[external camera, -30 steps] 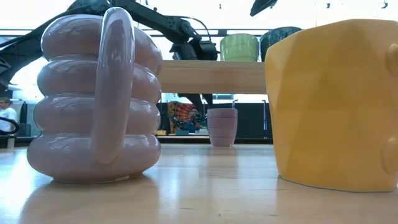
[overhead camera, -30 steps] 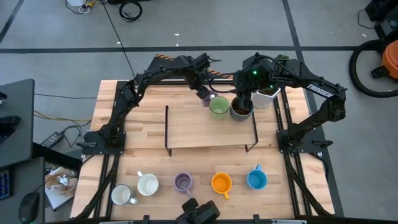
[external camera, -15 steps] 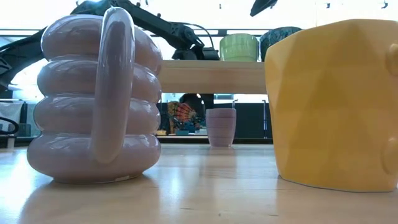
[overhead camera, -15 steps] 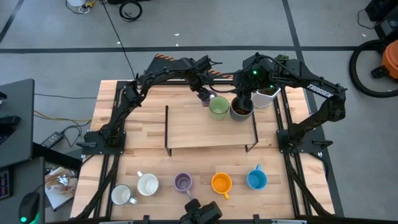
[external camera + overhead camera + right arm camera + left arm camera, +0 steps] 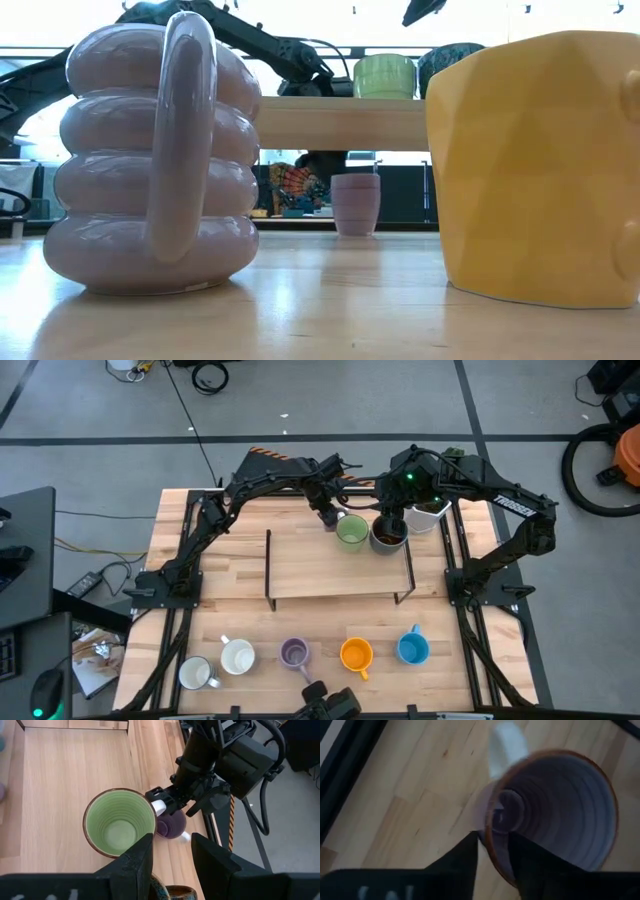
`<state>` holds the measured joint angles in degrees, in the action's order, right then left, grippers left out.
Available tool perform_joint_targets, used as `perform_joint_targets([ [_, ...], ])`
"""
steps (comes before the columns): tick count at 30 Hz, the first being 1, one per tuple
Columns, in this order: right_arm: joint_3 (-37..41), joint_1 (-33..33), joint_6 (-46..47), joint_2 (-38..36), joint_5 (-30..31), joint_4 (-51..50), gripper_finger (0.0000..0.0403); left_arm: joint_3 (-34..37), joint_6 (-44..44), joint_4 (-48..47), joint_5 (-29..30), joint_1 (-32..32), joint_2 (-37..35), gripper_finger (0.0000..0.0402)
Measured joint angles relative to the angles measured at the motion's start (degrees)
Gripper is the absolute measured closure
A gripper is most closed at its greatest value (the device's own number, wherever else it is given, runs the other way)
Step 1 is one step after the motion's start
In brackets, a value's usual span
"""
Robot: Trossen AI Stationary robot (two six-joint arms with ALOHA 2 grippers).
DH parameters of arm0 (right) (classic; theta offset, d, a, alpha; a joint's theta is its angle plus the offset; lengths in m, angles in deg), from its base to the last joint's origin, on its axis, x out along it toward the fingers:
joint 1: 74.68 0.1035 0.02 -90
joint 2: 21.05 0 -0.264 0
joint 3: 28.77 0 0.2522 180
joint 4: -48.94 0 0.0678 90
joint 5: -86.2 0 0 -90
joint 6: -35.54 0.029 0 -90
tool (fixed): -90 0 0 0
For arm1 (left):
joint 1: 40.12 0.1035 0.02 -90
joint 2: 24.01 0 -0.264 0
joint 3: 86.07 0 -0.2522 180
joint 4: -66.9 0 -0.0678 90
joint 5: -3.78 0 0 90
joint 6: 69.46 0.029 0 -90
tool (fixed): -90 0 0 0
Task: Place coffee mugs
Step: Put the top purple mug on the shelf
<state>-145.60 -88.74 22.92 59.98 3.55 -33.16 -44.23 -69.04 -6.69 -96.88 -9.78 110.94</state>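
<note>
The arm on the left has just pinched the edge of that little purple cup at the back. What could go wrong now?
The left gripper holds the lilac mug only by its thin rim, one finger inside and one outside, so it might tilt or slip when lifted.

The green mug stands right beside it on the wooden shelf, so a swing could knock it.

The right gripper hovers above the grey mug, and the two arms could bump each other.

High view: overhead, straight down, whole table [image 5: 250,575] and both arms. Low view: tabletop level, very near ribbed lilac mug [image 5: 150,160] and orange mug [image 5: 535,165]. Left wrist view: close on lilac mug rim [image 5: 555,815]. Right wrist view: down on green mug [image 5: 119,822]; shares that lilac mug.
</note>
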Motion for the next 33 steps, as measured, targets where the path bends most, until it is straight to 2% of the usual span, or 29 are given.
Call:
perform_joint_targets([
  [6, 0.0, 0.0, 0.0, 0.0, 0.0, -0.5, 0.0263, 0.0, 2.1, -0.4, 0.4, 0.0, 0.0, 0.0368],
  [8, 0.0, 0.0, 0.0, 0.0, 0.0, -0.7, 0.0263, 0.0, 2.9, -0.3, 0.1, 0.0, 0.0, 0.0382],
  [17, 0.0, 0.0, 0.0, 0.0, 0.0, -0.6, 0.0263, 0.0, 3.6, -1.2, 0.3, 1.3, -0.5, 0.0382],
  [33, 0.0, 0.0, 0.4, 0.0, 0.5, 2.0, 0.0263, -0.1, 6.5, -3.8, 4.9, 5.0, -7.0, 0.0382],
])
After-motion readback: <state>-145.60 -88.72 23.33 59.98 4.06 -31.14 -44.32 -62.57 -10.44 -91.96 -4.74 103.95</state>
